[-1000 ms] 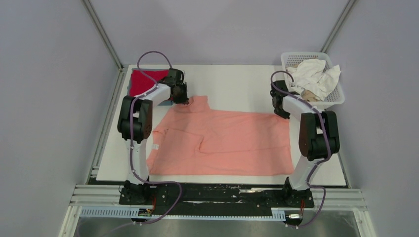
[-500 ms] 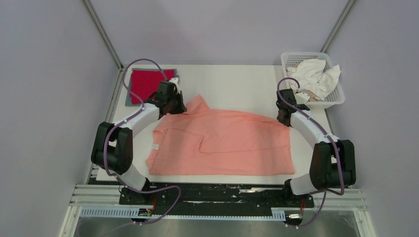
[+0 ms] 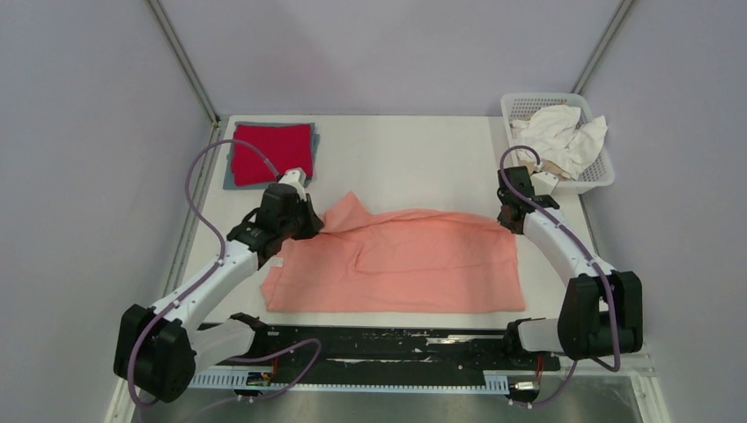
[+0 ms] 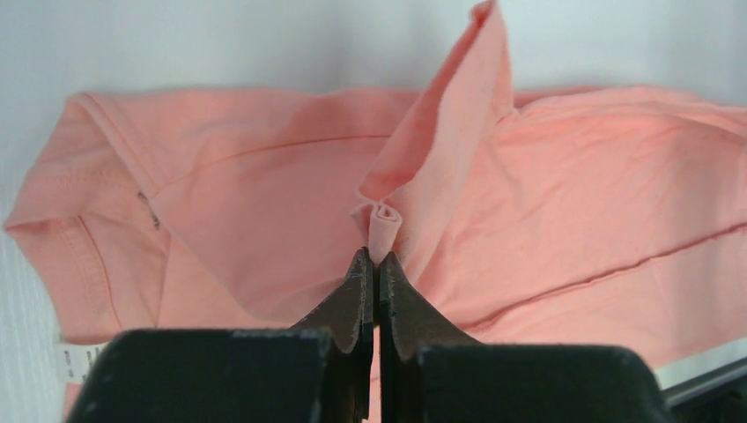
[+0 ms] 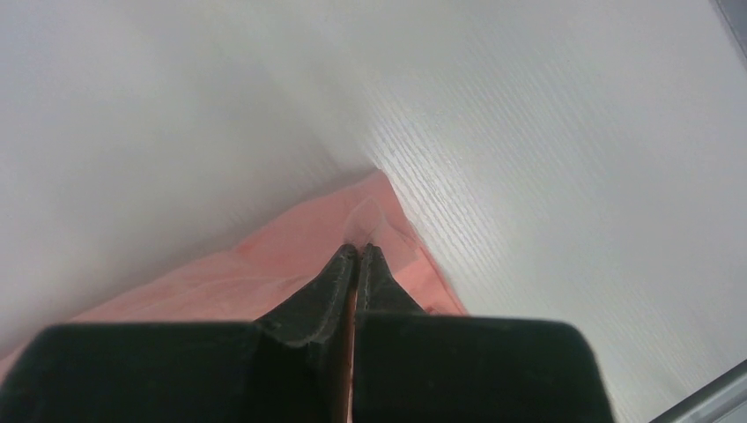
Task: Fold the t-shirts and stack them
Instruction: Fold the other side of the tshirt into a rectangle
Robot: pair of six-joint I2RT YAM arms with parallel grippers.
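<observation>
Slippage threatens: left hand (image 4: 371, 257) and right hand (image 5: 357, 251), each clamped on a far edge of the salmon-pink t-shirt (image 3: 396, 260) on the table (image 3: 414, 159), may lose it if pulled unevenly, skewing the fold.

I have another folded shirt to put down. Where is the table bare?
Bare: the far strip of table between the red shirt and the basket, beyond the salmon shirt. Crowded: the centre and near side, covered by the salmon shirt.
</observation>
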